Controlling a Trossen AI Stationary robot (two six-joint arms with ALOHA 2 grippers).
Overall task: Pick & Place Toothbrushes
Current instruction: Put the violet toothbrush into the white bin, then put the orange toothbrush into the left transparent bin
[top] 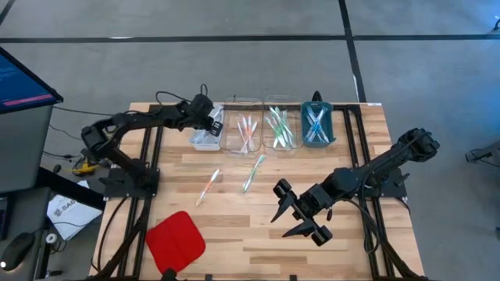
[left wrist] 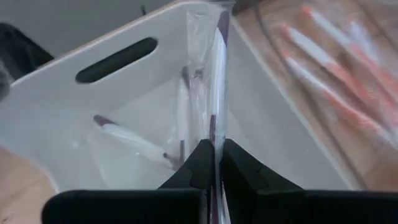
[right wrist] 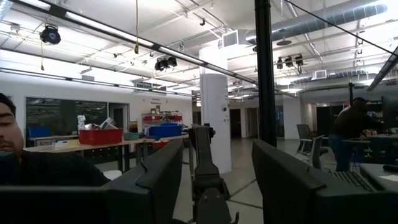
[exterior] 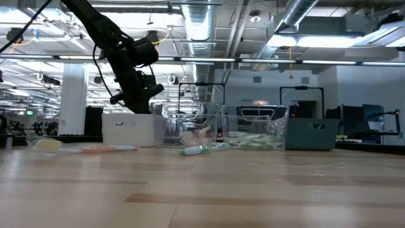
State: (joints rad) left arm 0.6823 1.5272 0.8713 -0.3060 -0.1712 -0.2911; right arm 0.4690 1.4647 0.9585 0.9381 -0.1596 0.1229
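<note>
My left gripper (top: 212, 122) (left wrist: 215, 149) is over the white tray (top: 203, 139) at the far left of the tray row, shut on a wrapped grey-purple toothbrush (left wrist: 216, 68). More grey-purple brushes (left wrist: 134, 140) lie in that tray. Beside it stand a clear tray of pink-orange brushes (top: 245, 131), a clear tray of green brushes (top: 279, 129) and a blue tray of blue brushes (top: 316, 123). A pink-orange brush (top: 208, 186) and a green brush (top: 254, 172) lie loose on the table. My right gripper (top: 301, 215) is raised at the near right, open with nothing in it. My left gripper pinches the wrapped toothbrush between its two fingers, on the handle (left wrist: 215, 127). The fingers slant down from the table's left and lie along the brush, which sticks out past the fingertips over the white tray, clear of it.
A red square pad (top: 176, 240) lies at the near left corner. Bare wood lies between the loose brushes and the right gripper. Screens stand off the table at the left. In the right wrist view a person (right wrist: 12, 134) shows in the room behind.
</note>
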